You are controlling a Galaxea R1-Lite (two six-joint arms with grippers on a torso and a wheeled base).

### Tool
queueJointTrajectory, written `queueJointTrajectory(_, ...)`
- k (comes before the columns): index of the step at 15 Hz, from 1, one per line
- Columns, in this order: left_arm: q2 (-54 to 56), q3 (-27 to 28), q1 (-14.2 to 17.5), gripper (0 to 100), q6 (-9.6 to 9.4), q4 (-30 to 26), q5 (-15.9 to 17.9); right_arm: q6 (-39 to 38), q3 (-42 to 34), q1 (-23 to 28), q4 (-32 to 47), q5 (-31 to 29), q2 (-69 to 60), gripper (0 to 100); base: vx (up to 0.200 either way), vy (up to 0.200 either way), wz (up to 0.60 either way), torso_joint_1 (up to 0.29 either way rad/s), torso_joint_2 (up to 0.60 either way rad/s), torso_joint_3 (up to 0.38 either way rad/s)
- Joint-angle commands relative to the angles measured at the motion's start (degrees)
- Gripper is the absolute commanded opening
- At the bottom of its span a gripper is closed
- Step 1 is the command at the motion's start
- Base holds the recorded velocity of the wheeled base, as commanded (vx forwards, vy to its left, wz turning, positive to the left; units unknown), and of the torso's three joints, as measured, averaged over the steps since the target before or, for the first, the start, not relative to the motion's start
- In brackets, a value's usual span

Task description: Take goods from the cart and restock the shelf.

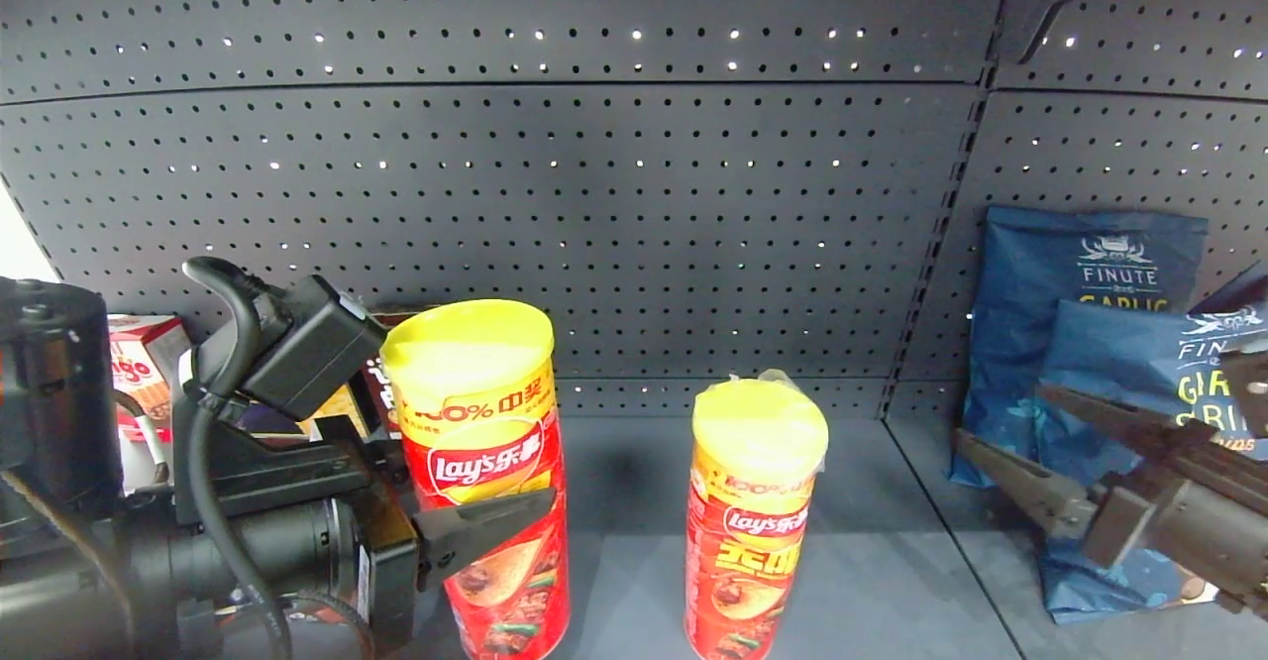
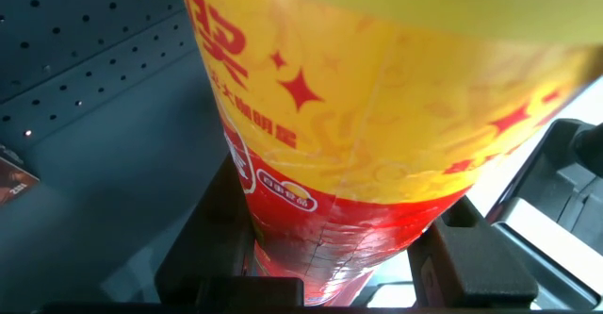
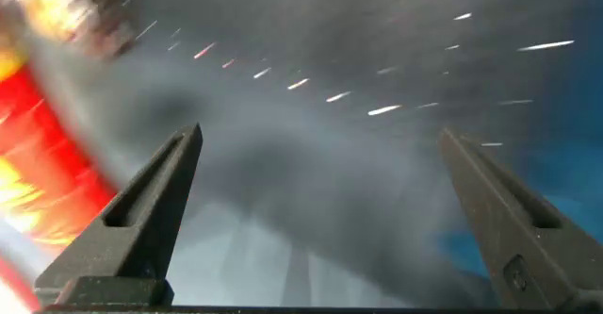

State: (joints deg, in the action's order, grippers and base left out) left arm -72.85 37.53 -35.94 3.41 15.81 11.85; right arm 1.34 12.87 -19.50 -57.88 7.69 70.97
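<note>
Holds the left arm low over the left front corner of the shelf (image 1: 872, 581), forearm level and wrist turned toward the middle. Clamps the left pincer (image 1: 485, 516) around a tall red-and-yellow chip can (image 1: 480, 412) at about mid-height, with the near finger lying across the can's front and the far one hidden behind it. Carries that can upright, yellow lid on top; cannot tell whether its base touches the shelf.

Shows a second chip can (image 1: 758, 521) standing upright near the front middle of the shelf, beside the gripped one but apart from it, with clear film crumpled over its lid.

Places the right arm at the right front edge, angled inward, with the right pincer (image 1: 999, 414) spread wide and gripping nothing. Has two blue garlic snack bags (image 1: 1080, 283) behind it, leaning on the perforated back panel (image 1: 594, 224) at the right end. Shows a red-and-white box (image 1: 139, 363) at the back left corner.

Adds from the left wrist what the head view hides: the chip can (image 2: 377, 116) wedged between both dark fingers (image 2: 203, 248) of the left pincer (image 2: 344, 267).

Adds from the right wrist the right pincer (image 3: 320, 133) with its tapered fingers (image 3: 151, 210) far apart, bare shelf and back panel between them, and a blurred red can shape off to one side.
</note>
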Motion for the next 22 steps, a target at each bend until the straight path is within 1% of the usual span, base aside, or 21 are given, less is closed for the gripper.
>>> queueJointTrajectory(1, 0.08, 0.08, -0.01, 0, 0.01, 0.18, 0.02, 0.07, -9.01, 10.19, 0.14, -0.13, -14.20, 100, 0.000, 0.000, 0.00, 0.000, 0.00, 0.000)
queueJointTrajectory(2, 0.08, 0.17, -0.01, 0, 0.01, 0.18, 0.02, 0.15, -12.79, 14.85, 0.31, -0.05, -17.10, 100, 0.000, 0.000, 0.00, 0.000, 0.00, 0.000)
queueJointTrajectory(3, 0.17, -0.01, -0.01, 0, -0.16, 0.18, -0.07, -0.02, -12.61, 18.98, 6.11, -0.66, -21.84, 100, 0.000, 0.000, 0.00, 0.000, 0.00, 0.000)
queueJointTrajectory(4, 0.34, 0.08, -0.01, 0, -0.16, 0.18, -0.07, -0.20, -12.43, 20.65, 12.44, -1.45, -26.33, 100, 0.000, 0.000, 0.00, 0.000, 0.00, 0.000)
queueJointTrajectory(5, 0.78, 0.35, -0.01, 0, -0.16, 0.18, -0.07, 0.07, -12.61, 20.65, 18.86, -2.33, -32.57, 100, 0.000, 0.000, 0.00, 0.000, 0.00, 0.000)
queueJointTrajectory(6, 1.04, 0.52, -0.01, 0, -0.16, 0.18, -0.07, 0.15, -12.52, 20.65, 22.11, -2.59, -35.82, 100, 0.000, 0.000, 0.00, 0.000, 0.00, 0.000)
queueJointTrajectory(9, 2.27, -0.01, -0.01, 0, -0.69, -0.08, 0.02, -0.02, -12.79, 21.53, 42.85, -4.00, -56.82, 100, 0.000, 0.000, 0.00, 0.000, 0.00, 0.000)
queueJointTrajectory(10, 2.27, -0.01, -0.01, 0, -0.69, -0.08, 0.02, -0.02, -12.79, 21.53, 46.81, -4.09, -61.13, 100, 0.000, 0.000, 0.00, 0.000, 0.00, 0.000)
queueJointTrajectory(11, 2.45, 0.35, -0.10, 0, -0.95, -0.08, 0.02, 0.59, -12.70, 21.35, 54.80, -6.20, -67.81, 100, 0.000, 0.000, 0.00, 0.000, 0.00, 0.000)
queueJointTrajectory(12, 2.63, 0.52, -0.10, 0, -1.66, -0.08, 0.02, 0.77, -12.70, 21.26, 54.63, -10.42, -67.37, 100, 0.000, 0.000, 0.00, 0.000, 0.00, 0.000)
queueJointTrajectory(13, 2.80, 0.52, -0.10, 0, -2.18, -0.08, 0.02, 0.42, -12.70, 20.82, 54.72, -13.23, -67.55, 100, 0.000, 0.000, 0.00, 0.000, 0.00, 0.000)
queueJointTrajectory(14, 3.15, 0.79, -0.19, 0, -2.45, -0.08, 0.10, -0.99, -12.70, 19.50, 54.45, -13.67, -70.01, 100, 0.000, 0.000, 0.00, 0.000, 0.00, 0.000)
queueJointTrajectory(16, 3.68, 0.87, -0.27, 0, -2.62, -0.17, 0.10, -1.52, -12.70, 19.33, 54.54, -13.58, -70.80, 100, 0.000, 0.000, 0.00, 0.000, 0.00, 0.000)
queueJointTrajectory(17, 3.86, 0.87, -0.27, 0, -2.62, -0.17, 0.10, -1.52, -12.70, 19.42, 54.63, -13.23, -70.80, 100, 0.000, 0.000, 0.00, 0.000, 0.00, 0.000)
queueJointTrajectory(19, 3.86, 1.14, -0.10, 0, -2.62, -0.08, 0.37, -1.17, -12.61, 19.33, 54.72, -9.27, -70.80, 100, 0.000, 0.000, 0.00, 0.000, 0.00, 0.000)
queueJointTrajectory(20, 3.86, 1.75, -0.36, 0, -2.71, 0.01, 0.54, 0.15, -12.70, 19.33, 55.16, -3.21, -70.71, 100, 0.000, 0.000, 0.00, 0.000, 0.00, 0.000)
queueJointTrajectory(22, 3.33, 1.75, -0.62, 0, -2.71, 0.18, 0.63, 0.59, -12.70, 19.33, 55.16, -3.30, -70.71, 100, 0.000, 0.000, 0.00, 0.000, 0.00, 0.000)
